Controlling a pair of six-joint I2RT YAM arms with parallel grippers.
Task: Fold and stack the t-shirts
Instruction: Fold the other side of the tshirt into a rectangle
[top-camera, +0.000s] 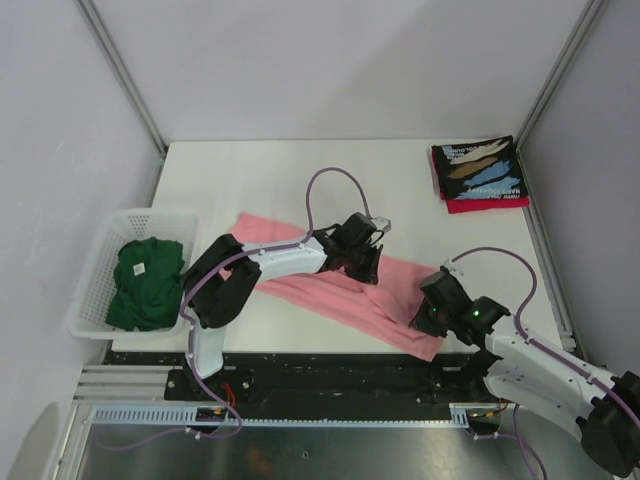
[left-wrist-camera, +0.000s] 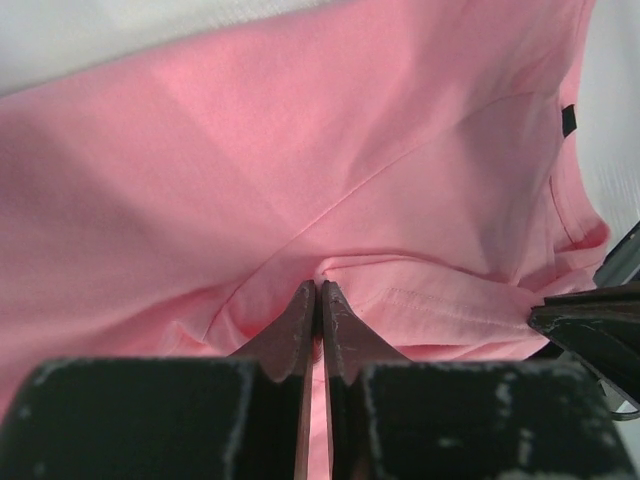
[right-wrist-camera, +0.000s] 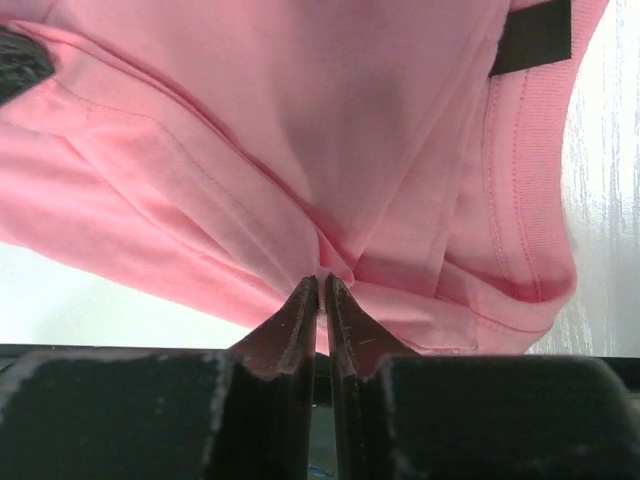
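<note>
A light pink t-shirt (top-camera: 330, 285) lies stretched in a long band across the middle of the table. My left gripper (top-camera: 362, 262) is shut on a fold of the pink t-shirt (left-wrist-camera: 330, 170) near the middle of its width, cloth pinched at the fingertips (left-wrist-camera: 300, 315). At the shirt's near right end my right gripper (top-camera: 432, 312) is shut on a fold of the pink t-shirt (right-wrist-camera: 330, 130) close to the collar. A black printed t-shirt (top-camera: 478, 168) lies folded on a red t-shirt (top-camera: 488, 203) at the back right. A dark green t-shirt (top-camera: 146, 282) sits bunched in the basket.
A white slatted basket (top-camera: 95, 275) stands at the table's left edge. Metal frame posts rise at the back corners. The right arm's black gripper body (left-wrist-camera: 590, 325) shows at the right edge of the left wrist view. The table's near edge (top-camera: 330, 352) runs just below the shirt.
</note>
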